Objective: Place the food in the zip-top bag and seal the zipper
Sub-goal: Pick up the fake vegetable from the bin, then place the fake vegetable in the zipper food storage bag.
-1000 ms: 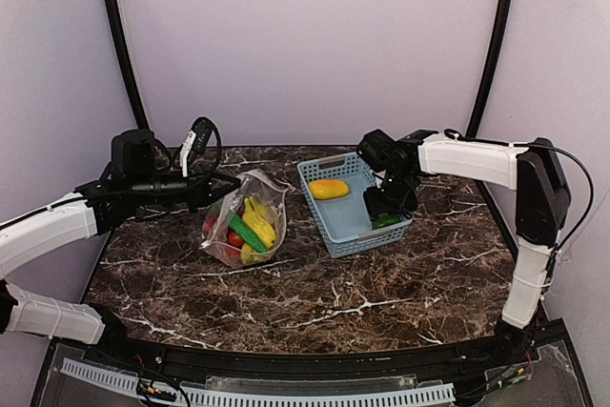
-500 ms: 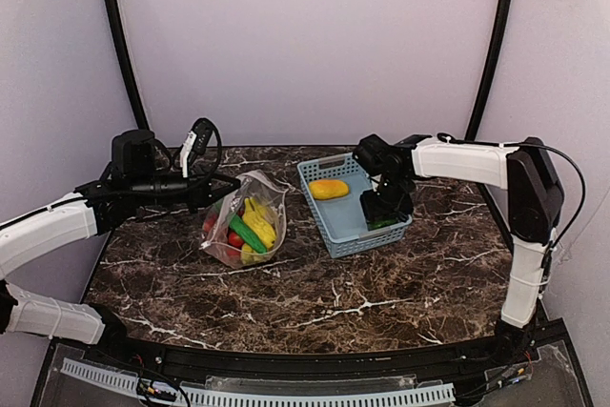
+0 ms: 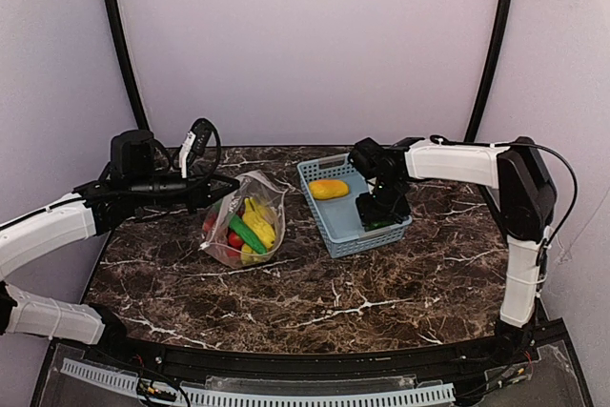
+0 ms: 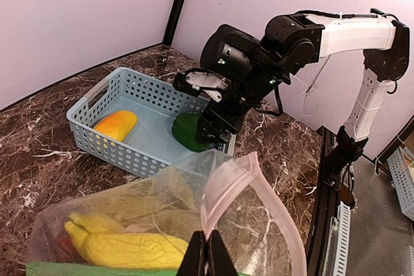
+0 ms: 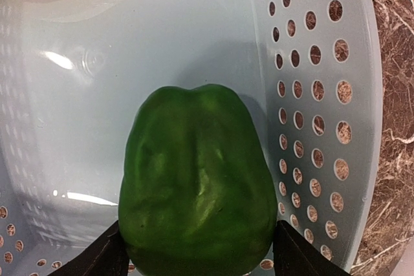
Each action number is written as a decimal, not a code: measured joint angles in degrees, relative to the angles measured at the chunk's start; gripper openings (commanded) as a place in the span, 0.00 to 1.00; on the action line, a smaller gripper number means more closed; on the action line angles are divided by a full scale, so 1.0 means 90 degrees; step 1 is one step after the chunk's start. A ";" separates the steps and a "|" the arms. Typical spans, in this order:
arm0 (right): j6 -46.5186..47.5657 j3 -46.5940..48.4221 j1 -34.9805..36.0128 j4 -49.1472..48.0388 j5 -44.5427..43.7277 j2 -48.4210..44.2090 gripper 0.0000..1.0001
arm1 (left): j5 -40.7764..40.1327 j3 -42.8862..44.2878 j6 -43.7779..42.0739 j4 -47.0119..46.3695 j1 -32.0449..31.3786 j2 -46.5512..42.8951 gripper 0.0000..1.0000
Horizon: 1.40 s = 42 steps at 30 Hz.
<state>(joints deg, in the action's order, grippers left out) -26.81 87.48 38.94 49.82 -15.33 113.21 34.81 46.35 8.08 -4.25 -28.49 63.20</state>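
The clear zip-top bag [image 3: 243, 226] stands on the table left of centre. It holds yellow bananas [image 3: 259, 224], a green vegetable [image 3: 246, 234] and small red fruits [image 3: 233, 238]. My left gripper [image 3: 224, 186] is shut on the bag's mouth edge [image 4: 207, 253] and holds it up. The pinkish zipper [image 4: 259, 185] curves wide open. My right gripper [image 3: 381, 212] reaches into the light-blue basket [image 3: 343, 235]. Its fingers [image 5: 297, 256] press both sides of a green pepper [image 5: 197, 179]. The pepper sits by the basket's near right wall. An orange-yellow piece [image 3: 329, 189] lies at the basket's far end.
The basket stands just right of the bag, a small gap between them. Its perforated wall [image 5: 310, 95] is close on the pepper's right. Dark marble table [image 3: 334, 302] lies in front of both. Purple walls close in the back and sides.
My right gripper has shifted slightly left inside the basket, with the green pepper. My left arm and the bag have not moved.
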 measured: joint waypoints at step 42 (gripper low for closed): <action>0.0542 0.0090 0.2103 -0.0884 0.1243 -0.2922 0.61 | -0.0068 0.0000 -0.0022 0.0027 0.0000 -0.0063 0.01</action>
<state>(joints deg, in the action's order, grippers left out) -21.93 88.29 57.87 41.87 -4.14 86.91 34.20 46.35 7.88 -4.01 -28.49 62.63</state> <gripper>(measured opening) 0.626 0.010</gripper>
